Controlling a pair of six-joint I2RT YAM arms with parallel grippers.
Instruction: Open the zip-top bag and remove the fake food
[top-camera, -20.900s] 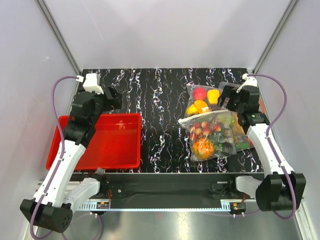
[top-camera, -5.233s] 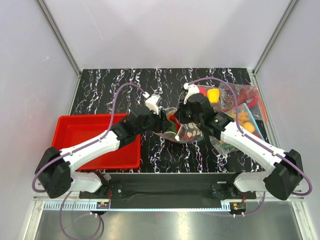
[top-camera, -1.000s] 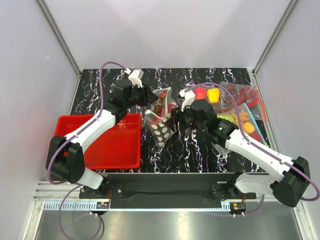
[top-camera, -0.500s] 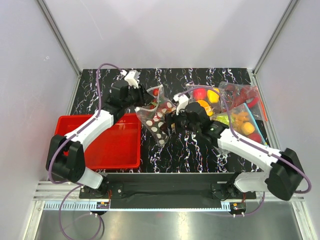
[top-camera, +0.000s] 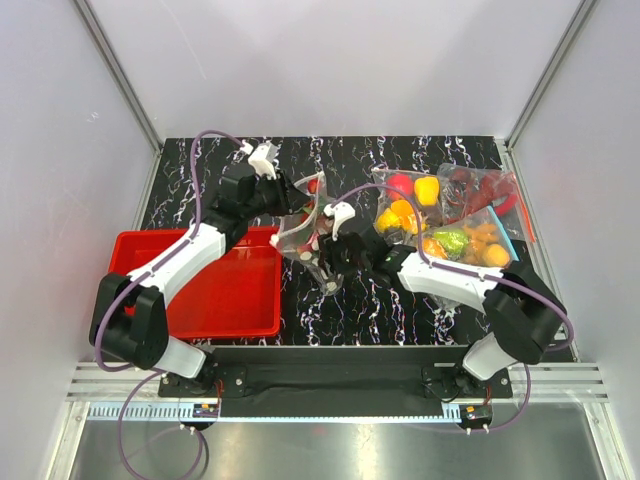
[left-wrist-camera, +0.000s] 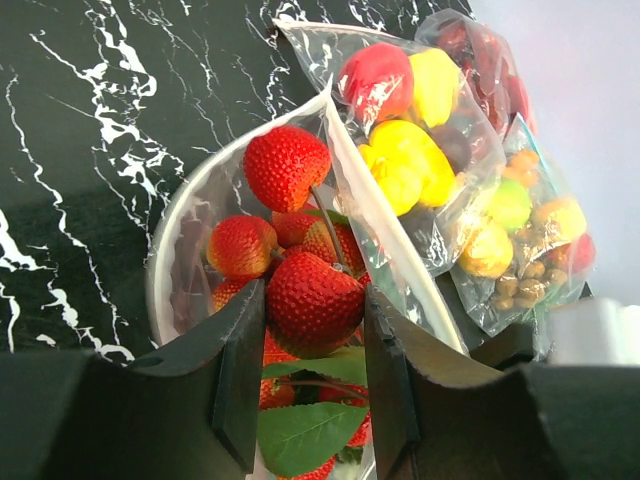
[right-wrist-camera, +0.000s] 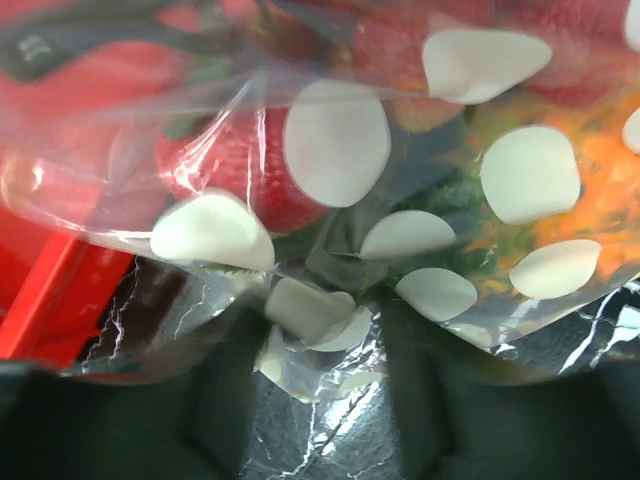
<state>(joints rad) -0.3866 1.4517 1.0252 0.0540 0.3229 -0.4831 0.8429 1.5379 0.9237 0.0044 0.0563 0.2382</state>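
Observation:
The zip-top bag (top-camera: 312, 238) hangs over the middle of the table, clear with white dots (right-wrist-camera: 335, 140). Its mouth (left-wrist-camera: 345, 190) gapes toward the left wrist camera. The fake food inside is a bunch of red strawberries on stems with green leaves. My left gripper (left-wrist-camera: 313, 305) reaches into the mouth and is shut on one strawberry (left-wrist-camera: 312, 290). In the top view the left gripper (top-camera: 298, 208) is at the bag's upper left. My right gripper (top-camera: 325, 262) is at the bag's lower end. In the right wrist view the right gripper (right-wrist-camera: 315, 345) has its jaws apart, with the bag's crumpled bottom corner (right-wrist-camera: 305, 310) lying between them.
A red tray (top-camera: 215, 285) sits at the left, close under the bag (right-wrist-camera: 30, 290). Other clear bags lie at the right: one with red and yellow balls (top-camera: 408, 200), one with a blue strip (top-camera: 478, 238), one with red peppers (top-camera: 480, 185).
My right gripper slid left and down to the bag's bottom corner, with its jaws widening and then narrowing. The bag turned, hiding most dots from above. The left gripper kept its hold.

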